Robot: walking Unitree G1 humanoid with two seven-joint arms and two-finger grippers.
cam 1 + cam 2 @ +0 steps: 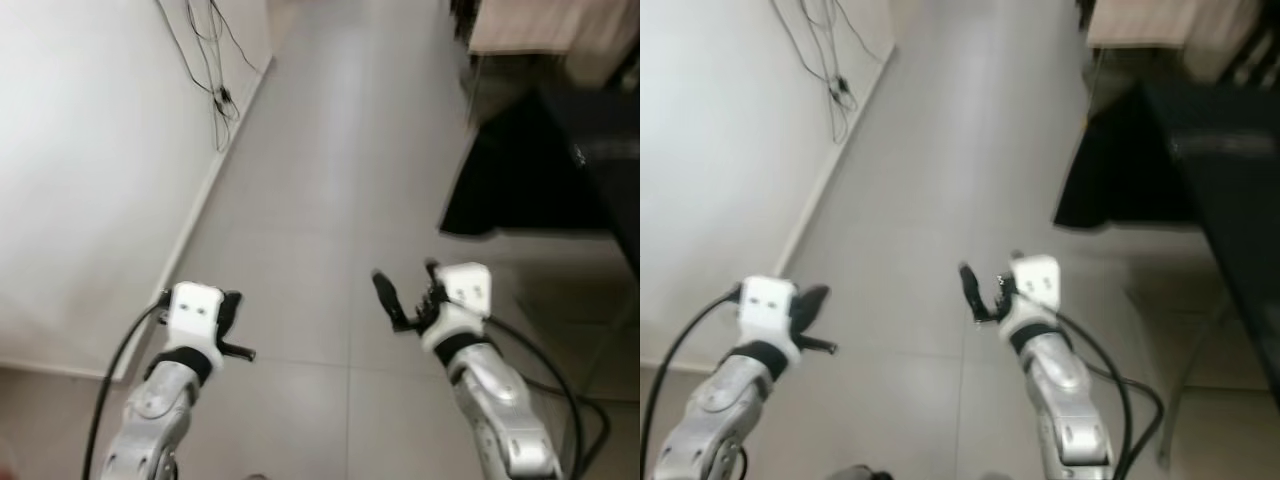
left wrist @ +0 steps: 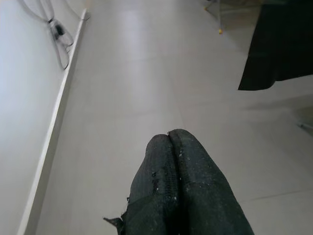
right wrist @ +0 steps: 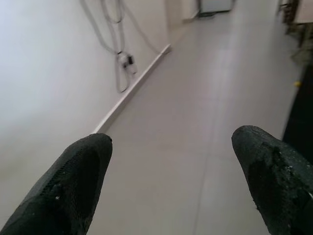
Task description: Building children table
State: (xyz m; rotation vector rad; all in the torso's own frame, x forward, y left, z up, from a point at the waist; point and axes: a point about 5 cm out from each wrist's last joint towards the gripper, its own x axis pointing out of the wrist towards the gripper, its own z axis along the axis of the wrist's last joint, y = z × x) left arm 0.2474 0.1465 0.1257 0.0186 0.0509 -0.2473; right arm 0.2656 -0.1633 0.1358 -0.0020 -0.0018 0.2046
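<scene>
Nearest the camera, both silver arms are reaching forward over the pale tiled floor, neither carrying anything. Left hand is hovering at near left beside the white wall, fingers pressing together with no gap. Right hand is hovering at near right, fingers standing wide apart around bare floor. Black cables are trailing back from both wrists. Further out on the right, a dark draped cloth is hanging from a table, clear of the floor, with a light wooden worktop beyond it at far right. Far left, loose wires are dangling down the wall to the baseboard. Children's table parts: cannot tell where they are.
</scene>
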